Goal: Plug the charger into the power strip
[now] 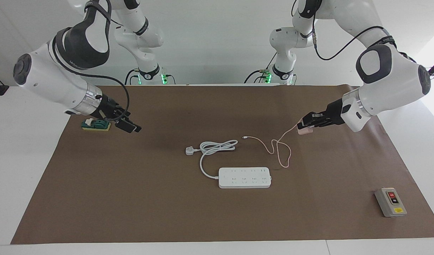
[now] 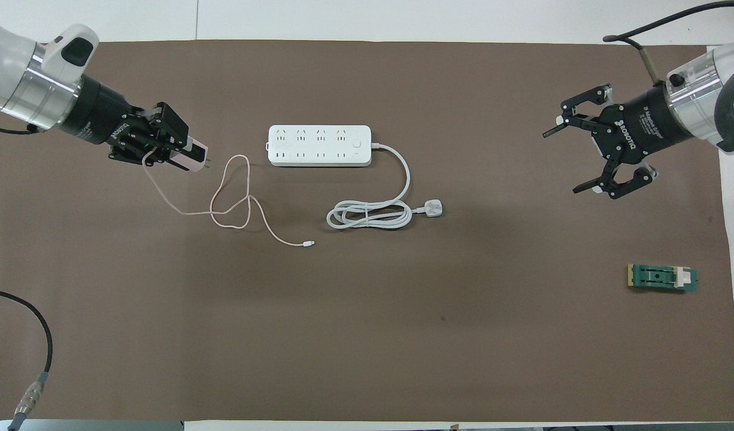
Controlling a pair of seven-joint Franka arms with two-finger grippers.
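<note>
Item: charger [image 2: 190, 155], pale-pink cube. Status: clamped between fingers of left gripper [image 2: 176, 151], lifted clear of mat, toward left arm's end from power strip [image 2: 319, 145]. Prongs visible in overhead view, aimed mostly down, tilted toward strip; not yet over any socket. Cable trails in loops on mat, nearer robots than strip.

Power strip: flat, sockets up, long axis along table length.

Judged remaining: carry over strip, tip prongs straight down, insert.

Right gripper [image 2: 600, 158]: fingers spread wide, empty, moving, toward right arm's end from strip.
</note>
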